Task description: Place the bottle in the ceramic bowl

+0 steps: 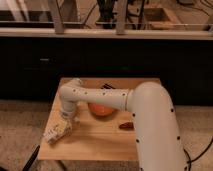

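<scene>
The orange-red ceramic bowl [101,109] sits near the middle of the wooden table [95,145], partly behind my arm. My arm reaches from the right across the bowl and bends down to the left. My gripper [57,131] is low over the table's front left part, left of the bowl and apart from it. A pale whitish-yellow shape at its tip looks like the bottle [51,136], lying close to the table top. I cannot separate it clearly from the gripper.
A small dark red elongated object [127,125] lies right of the bowl. A dark flat thing [107,86] lies at the table's back edge. A dark cabinet wall stands behind the table. The floor lies on the left.
</scene>
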You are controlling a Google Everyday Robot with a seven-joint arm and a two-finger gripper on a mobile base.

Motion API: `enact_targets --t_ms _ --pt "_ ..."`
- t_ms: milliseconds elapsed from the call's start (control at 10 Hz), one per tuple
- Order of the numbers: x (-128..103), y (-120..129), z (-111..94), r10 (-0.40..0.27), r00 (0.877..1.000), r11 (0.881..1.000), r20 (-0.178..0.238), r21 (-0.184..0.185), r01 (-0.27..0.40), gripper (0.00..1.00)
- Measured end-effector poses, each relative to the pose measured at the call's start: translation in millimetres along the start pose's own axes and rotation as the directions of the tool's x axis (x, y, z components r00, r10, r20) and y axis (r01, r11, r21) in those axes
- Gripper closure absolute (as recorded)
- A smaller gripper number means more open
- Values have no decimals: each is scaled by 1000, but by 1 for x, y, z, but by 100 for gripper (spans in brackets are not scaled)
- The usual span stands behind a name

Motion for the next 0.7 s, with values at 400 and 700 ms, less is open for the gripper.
enact_targets --t_ms 400,700 --pt "5 -1 6 11 1000 1000 -3 -5 -11 20" --pt "5 -1 9 17 1000 1000 -2 -6 -17 20"
